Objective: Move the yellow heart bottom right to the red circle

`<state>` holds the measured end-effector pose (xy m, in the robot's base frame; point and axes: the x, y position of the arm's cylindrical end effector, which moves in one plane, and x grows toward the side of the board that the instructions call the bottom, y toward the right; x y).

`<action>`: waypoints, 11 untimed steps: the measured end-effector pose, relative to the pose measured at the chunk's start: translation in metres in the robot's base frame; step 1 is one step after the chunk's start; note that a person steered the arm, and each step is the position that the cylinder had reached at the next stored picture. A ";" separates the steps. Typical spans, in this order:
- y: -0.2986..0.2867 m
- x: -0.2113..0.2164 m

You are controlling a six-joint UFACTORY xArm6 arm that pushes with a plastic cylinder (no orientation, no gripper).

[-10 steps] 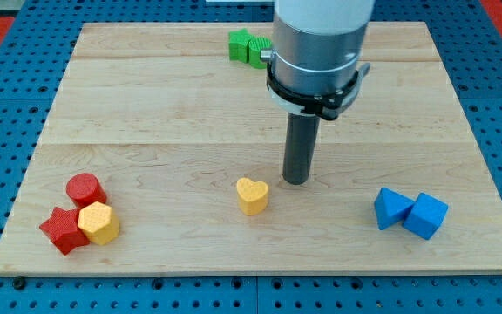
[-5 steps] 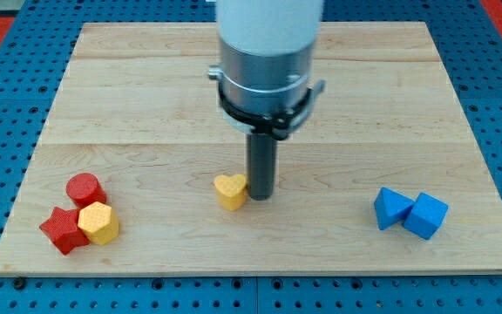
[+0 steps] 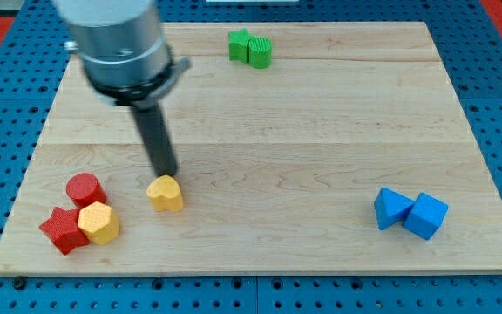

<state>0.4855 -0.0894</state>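
The yellow heart (image 3: 165, 194) lies on the wooden board at lower left of centre. My tip (image 3: 166, 173) stands just above it in the view, touching or nearly touching its top edge. The red circle (image 3: 84, 188) sits to the heart's left, about a block's width or more away. A red star (image 3: 62, 229) and a yellow hexagon (image 3: 98, 222) are pressed against the red circle's lower side.
Two green blocks (image 3: 250, 47) sit together at the board's top edge. Two blue blocks (image 3: 410, 212) sit together at the lower right. The wooden board's (image 3: 260, 262) bottom edge runs close below the red star.
My tip has swept to the view's left, and the yellow heart has slid left with it, from the board's centre to near the red circle.
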 end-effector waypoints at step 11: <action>-0.036 0.033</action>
